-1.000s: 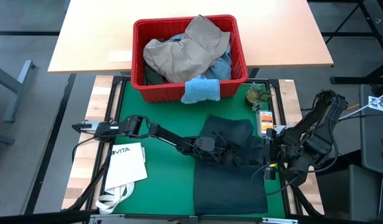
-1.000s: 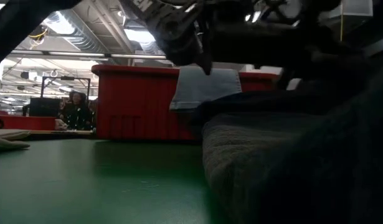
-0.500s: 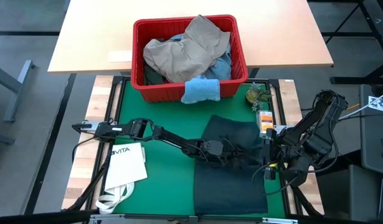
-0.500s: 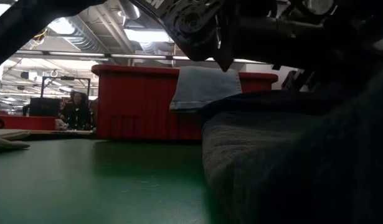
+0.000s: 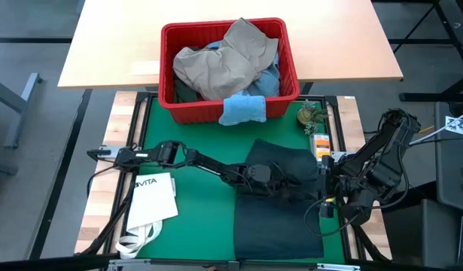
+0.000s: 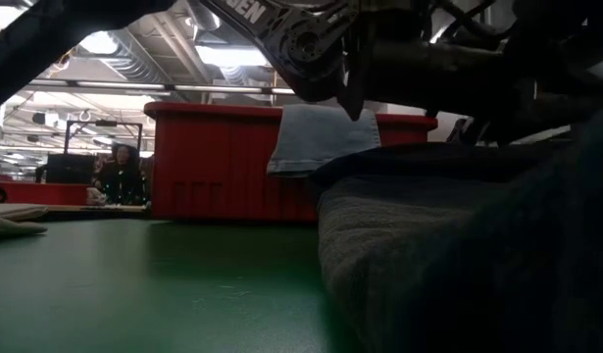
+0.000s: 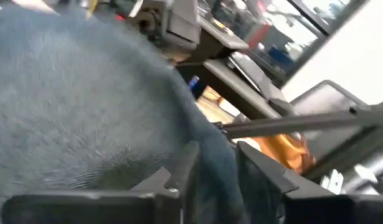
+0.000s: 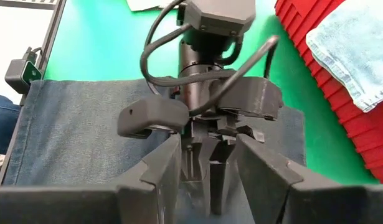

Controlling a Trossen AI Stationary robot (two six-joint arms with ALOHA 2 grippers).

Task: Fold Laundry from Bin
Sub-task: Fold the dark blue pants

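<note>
The dark navy jeans [image 5: 280,197] lie half-folded on the green mat [image 5: 197,218] in front of the red bin [image 5: 228,105]. The left gripper [image 7: 215,171] stands slightly parted with a fold of denim between its 2 fingers. The right gripper [image 8: 207,165] faces it, fingers spread over the same fold.

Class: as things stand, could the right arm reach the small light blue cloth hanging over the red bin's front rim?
Probably: nothing lies between them, though the right gripper is at the dark jeans, and the cloth hangs beyond them.
</note>
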